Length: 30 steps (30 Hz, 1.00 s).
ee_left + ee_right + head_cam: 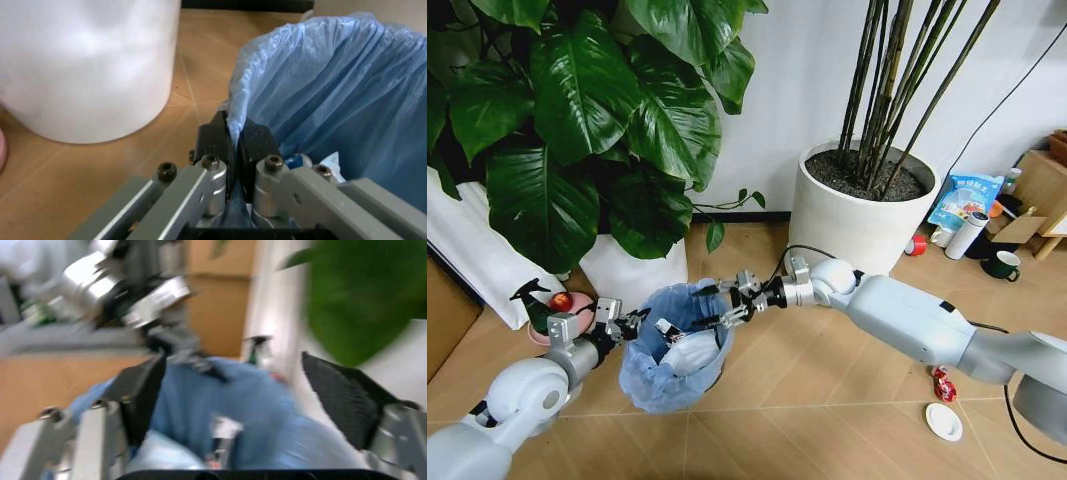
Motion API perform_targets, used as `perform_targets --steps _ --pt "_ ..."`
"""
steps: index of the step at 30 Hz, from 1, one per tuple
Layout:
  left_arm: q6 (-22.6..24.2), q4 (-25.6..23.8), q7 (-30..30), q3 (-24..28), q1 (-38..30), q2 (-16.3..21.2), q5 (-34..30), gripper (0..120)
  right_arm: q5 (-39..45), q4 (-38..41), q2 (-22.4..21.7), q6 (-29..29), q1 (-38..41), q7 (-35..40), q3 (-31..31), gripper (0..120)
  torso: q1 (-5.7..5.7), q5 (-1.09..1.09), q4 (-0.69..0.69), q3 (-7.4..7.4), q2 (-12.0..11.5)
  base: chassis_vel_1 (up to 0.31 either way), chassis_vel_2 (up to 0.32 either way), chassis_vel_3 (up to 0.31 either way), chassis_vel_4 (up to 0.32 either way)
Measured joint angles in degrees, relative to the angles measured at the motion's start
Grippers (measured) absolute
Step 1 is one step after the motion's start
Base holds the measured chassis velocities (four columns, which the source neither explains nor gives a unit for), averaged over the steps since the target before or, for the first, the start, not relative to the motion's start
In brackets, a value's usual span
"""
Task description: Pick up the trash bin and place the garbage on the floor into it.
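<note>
Trash bin (670,350) sits on the floor by your white pot (87,65); your left tool (231,140) pinches its bag rim, your right tool (727,310) gapes wide above it.

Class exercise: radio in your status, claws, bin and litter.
Left claw shut on bin rim. Right claw open over bin mouth. Red wrapper, white lid on floor. Nothing blocking.

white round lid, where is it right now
In the head view the white round lid lies on the wood floor at lower right, just below the red wrapper and under the right arm.
</note>
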Motion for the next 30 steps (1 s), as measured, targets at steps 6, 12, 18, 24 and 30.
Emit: perform_targets --steps 6,12,18,24,30 --pt "0.0 0.2 0.0 -2.7 0.9 -0.3 -0.4 0 1.8 1.3 -3.3 -0.1 -11.0 9.5 11.6 99 0.0 0.01 -0.03 0.0 0.0 0.0 0.0 0.0 0.0" --pt "0.0 0.4 0.0 -4.3 1.7 -0.7 -0.4 0 -0.5 3.1 -7.0 0.2 -21.8 16.2 21.5 100 0.0 0.01 -0.02 0.0 0.0 0.0 0.0 0.0 0.0" --pt "-0.1 0.8 0.1 -5.9 2.5 -1.5 -0.2 0 -6.1 4.7 -8.7 1.0 -37.9 24.3 34.6 100 0.0 0.03 -0.02 0.0 0.0 0.0 0.0 0.0 0.0" --pt "-0.2 0.8 0.3 -6.7 2.9 -1.5 0.1 0 -13.6 5.7 -6.8 1.0 -52.8 30.5 49.1 100 -0.01 0.03 -0.01 -0.01 0.0 0.0 0.0 0.0 0.0" --pt "-0.3 0.4 0.3 -6.9 3.2 -1.5 0.2 0 -20.1 7.1 -4.4 -0.6 -66.8 37.0 60.8 100 0.0 0.0 -0.02 -0.01 0.0 0.0 0.0 0.0 0.0"
